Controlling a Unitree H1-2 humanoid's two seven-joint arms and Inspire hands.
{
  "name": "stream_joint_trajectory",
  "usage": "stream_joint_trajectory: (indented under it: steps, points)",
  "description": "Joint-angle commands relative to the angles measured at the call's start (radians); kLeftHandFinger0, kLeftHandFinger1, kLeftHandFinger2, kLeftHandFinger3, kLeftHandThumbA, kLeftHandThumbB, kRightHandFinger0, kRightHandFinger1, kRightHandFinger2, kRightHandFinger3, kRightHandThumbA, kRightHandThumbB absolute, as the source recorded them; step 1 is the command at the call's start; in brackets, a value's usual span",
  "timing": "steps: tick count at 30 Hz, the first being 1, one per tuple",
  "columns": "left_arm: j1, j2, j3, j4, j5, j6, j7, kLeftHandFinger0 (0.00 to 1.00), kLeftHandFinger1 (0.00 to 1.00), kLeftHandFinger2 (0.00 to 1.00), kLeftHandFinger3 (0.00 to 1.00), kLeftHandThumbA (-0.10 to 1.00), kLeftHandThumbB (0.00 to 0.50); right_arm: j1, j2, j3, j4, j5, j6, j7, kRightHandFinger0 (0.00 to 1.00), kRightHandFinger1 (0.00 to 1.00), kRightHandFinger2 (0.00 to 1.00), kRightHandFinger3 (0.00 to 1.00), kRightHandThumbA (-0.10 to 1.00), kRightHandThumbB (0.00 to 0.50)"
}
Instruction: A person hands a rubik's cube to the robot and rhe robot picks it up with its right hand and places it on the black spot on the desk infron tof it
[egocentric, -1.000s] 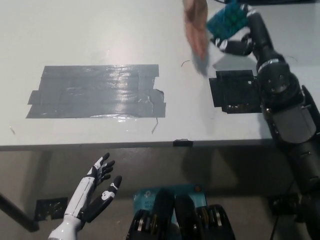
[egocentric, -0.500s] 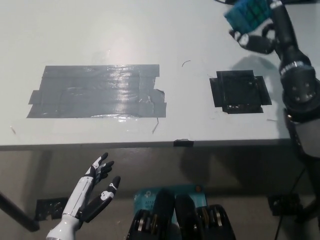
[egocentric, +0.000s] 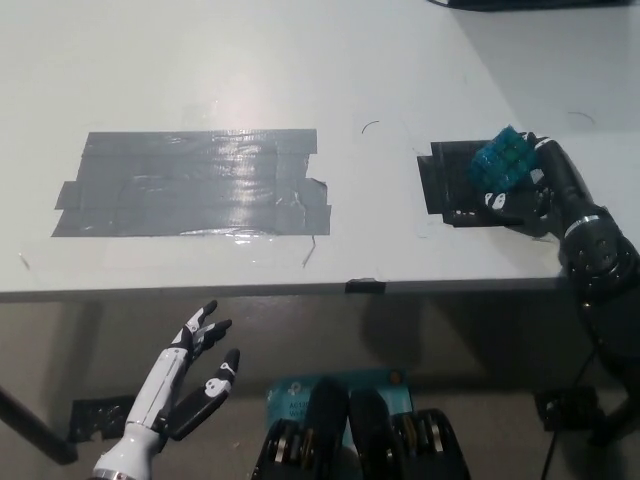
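Blue cube (egocentric: 503, 160) clamped in my right hand (egocentric: 520, 190), sitting over the black spot's (egocentric: 450, 180) right edge; left hand (egocentric: 195, 365) hangs open below the desk (egocentric: 300, 60).

No lettering can be read; the blue label (egocentric: 300, 398) under the desk is too blurred.

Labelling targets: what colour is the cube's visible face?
Blue-teal on the rubik's cube, held by the right hand; head view.
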Motion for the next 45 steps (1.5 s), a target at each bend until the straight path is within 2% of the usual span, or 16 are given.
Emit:
stream_joint_trajectory:
  steps: [1,3,7,9,12,16,19,23,29,32,34,35,38,40,41,45]
  points:
    - [-0.014,0.014,0.002,-0.008,-0.007,-0.007,-0.022,0.98,0.90,0.87,1.00,0.54,0.086,-0.038,-0.033,0.008,-0.035,0.009,-0.059,0.064,0.89,1.00,1.00,1.00,0.43,0.337]
    - [-0.013,0.014,0.002,-0.007,-0.008,-0.010,-0.026,0.98,0.90,0.87,1.00,0.52,0.077,-0.029,-0.041,-0.002,-0.063,0.028,-0.073,0.090,1.00,1.00,1.00,1.00,0.53,0.371]
    - [-0.014,0.013,-0.001,-0.009,-0.002,-0.005,-0.026,0.99,0.91,0.87,1.00,0.52,0.073,-0.027,-0.060,-0.006,-0.127,0.021,-0.087,0.096,1.00,1.00,1.00,1.00,0.64,0.399]
    - [-0.014,0.013,-0.001,-0.013,-0.002,-0.002,-0.027,1.00,0.91,0.87,1.00,0.52,0.077,-0.027,-0.075,-0.006,-0.213,-0.007,-0.044,0.087,1.00,1.00,1.00,1.00,0.74,0.443]
    - [-0.016,0.014,-0.001,-0.011,0.000,-0.012,-0.026,0.99,0.90,0.87,1.00,0.52,0.076,-0.027,-0.098,-0.020,-0.333,-0.014,-0.032,0.084,1.00,1.00,1.00,1.00,0.82,0.442]
    - [-0.014,0.014,0.001,-0.009,0.000,-0.013,-0.025,0.99,0.90,0.87,1.00,0.51,0.069,-0.016,-0.115,-0.055,-0.524,0.011,0.051,0.115,1.00,1.00,1.00,1.00,0.83,0.396]
    - [-0.016,0.016,0.002,-0.011,0.004,-0.012,-0.023,0.98,0.90,0.88,1.00,0.53,0.072,-0.014,-0.131,-0.095,-0.692,0.010,0.093,0.116,1.00,1.00,1.00,1.00,0.93,0.439]
    - [-0.017,0.014,0.003,-0.008,0.010,-0.012,-0.017,0.98,0.94,0.96,1.00,0.62,0.106,0.015,-0.135,-0.162,-0.896,0.087,0.145,0.143,1.00,1.00,1.00,1.00,0.91,0.455]
    - [-0.016,0.009,0.009,-0.006,0.003,-0.024,-0.011,0.96,1.00,1.00,1.00,0.71,0.130,0.175,-0.104,-0.181,-1.260,0.107,0.165,0.151,1.00,1.00,1.00,1.00,0.86,0.436]
    - [-0.013,0.005,0.004,-0.004,0.003,-0.023,-0.012,0.97,1.00,1.00,1.00,0.73,0.135,0.294,-0.070,-0.141,-1.386,0.083,0.160,0.150,1.00,1.00,1.00,1.00,0.85,0.381]
    - [-0.005,0.002,0.003,-0.002,0.002,-0.025,-0.012,0.97,1.00,1.00,1.00,0.74,0.136,0.394,-0.025,-0.107,-1.423,0.076,0.136,0.136,1.00,1.00,1.00,1.00,0.86,0.394]
    - [-0.001,0.002,0.002,-0.004,0.002,-0.023,-0.013,0.98,1.00,1.00,1.00,0.75,0.145,0.443,0.000,-0.091,-1.423,0.077,0.118,0.125,1.00,1.00,1.00,1.00,0.85,0.399]
    - [0.018,0.000,0.000,-0.007,-0.005,-0.029,-0.016,0.99,1.00,1.00,1.00,0.77,0.142,0.614,0.069,-0.024,-1.333,0.076,0.018,0.096,1.00,1.00,1.00,1.00,0.86,0.344]
    - [0.030,-0.005,-0.002,-0.002,-0.009,-0.040,-0.015,1.00,1.00,1.00,1.00,0.80,0.134,0.695,0.098,0.007,-1.245,0.044,-0.033,0.080,1.00,1.00,1.00,1.00,0.93,0.309]
    - [0.034,-0.006,-0.002,0.000,-0.009,-0.045,-0.013,1.00,1.00,1.00,1.00,0.82,0.127,0.715,0.109,0.012,-1.205,0.033,-0.055,0.070,1.00,1.00,1.00,1.00,0.95,0.318]
    - [0.052,-0.016,0.004,0.008,-0.024,-0.076,-0.009,1.00,1.00,1.00,1.00,0.92,0.152,0.759,0.149,0.001,-1.019,0.045,-0.131,0.053,1.00,1.00,1.00,1.00,0.90,0.286]
